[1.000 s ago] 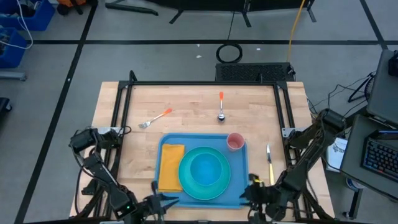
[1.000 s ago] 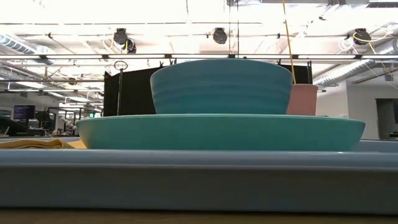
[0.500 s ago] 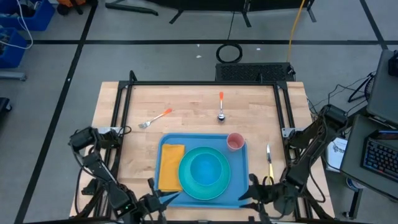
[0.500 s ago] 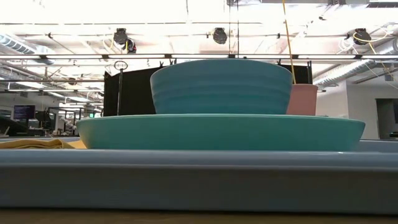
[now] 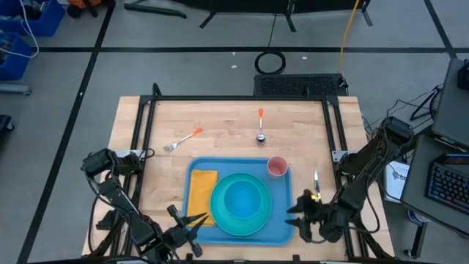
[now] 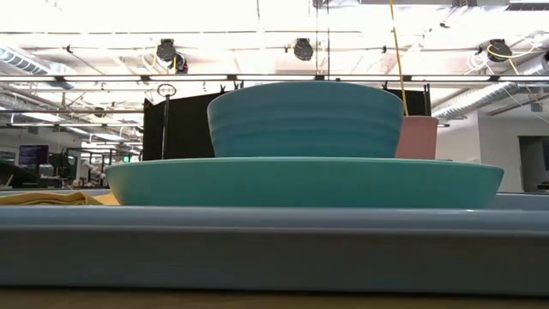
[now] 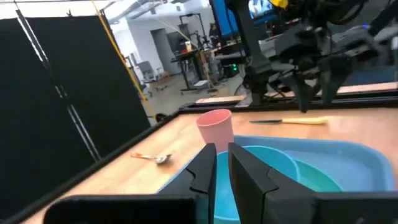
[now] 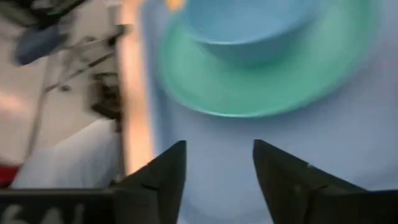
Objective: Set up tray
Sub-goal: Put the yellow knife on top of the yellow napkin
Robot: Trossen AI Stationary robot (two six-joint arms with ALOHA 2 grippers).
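knife (image 5: 317,185) only overhead and in left wrist view; right end effector (image 8: 217,165) apart over tray (image 8: 249,162), left (image 7: 222,163) seemingly together

The tray (image 5: 196,171) is a large, flat, blue rectangular plastic piece with rounded corners and a raised rim. In the high view it lies flat on the wooden tabletop in the lower centre of the frame, its long sides running left to right and its near edge close to the table's front edge. In the low view its near rim (image 6: 274,245) fills the lower part of the frame as a broad blue-grey band running from the left edge to the right edge. In the left wrist view its pale blue rim (image 7: 367,158) shows at lower right.
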